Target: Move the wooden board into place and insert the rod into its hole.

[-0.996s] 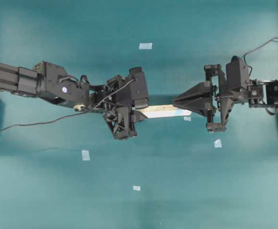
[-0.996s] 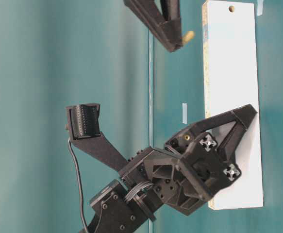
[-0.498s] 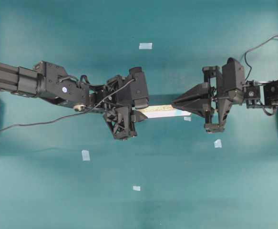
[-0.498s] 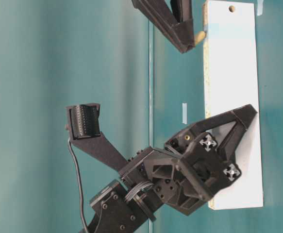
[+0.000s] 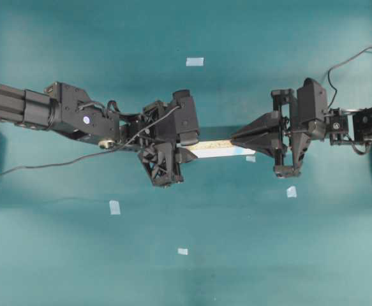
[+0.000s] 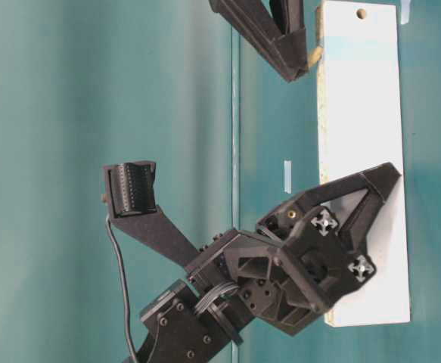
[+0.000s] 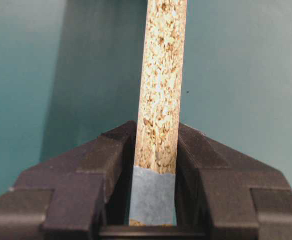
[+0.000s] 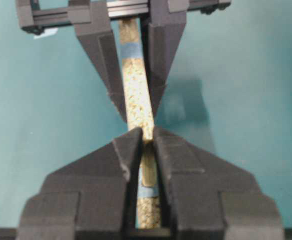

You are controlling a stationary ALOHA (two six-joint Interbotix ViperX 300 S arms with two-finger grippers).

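The left hand (image 7: 153,165) is clamped on the wooden board (image 6: 360,136). The right hand (image 8: 144,145) is clamped on the rod (image 6: 314,55), its tip touching the board's speckled edge.

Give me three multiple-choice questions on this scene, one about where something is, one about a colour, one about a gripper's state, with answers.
1. Where is the rod? A lying loose; B between the fingers of the right gripper; C out of view.
2. What colour is the table? A teal; B red; C white.
3. The left gripper is: A open; B shut on nothing; C shut on the wooden board.
Answers: B, the right wrist view shows it pinched there; A, teal throughout; C, its fingers clamp the board's taped end.
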